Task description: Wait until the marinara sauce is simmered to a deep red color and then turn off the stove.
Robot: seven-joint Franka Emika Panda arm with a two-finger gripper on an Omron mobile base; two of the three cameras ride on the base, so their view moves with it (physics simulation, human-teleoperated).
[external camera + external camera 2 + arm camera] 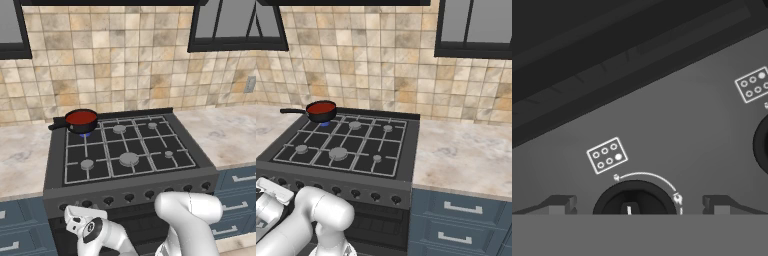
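At lower centre of the hand view, the hand [634, 204] stood wide apart around a stove [55, 170] knob [634, 200], likely stiff, small, gripped across its rim.

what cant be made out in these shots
- Knob, hand view: lower half cut off at the picture's bottom, so its setting is unclear.
- Second knob, hand view: cut by the right edge.
- Gripper: open, fingertips barely rise into view.
- Flame under the saucepan, left base view: mostly hidden by the pan.
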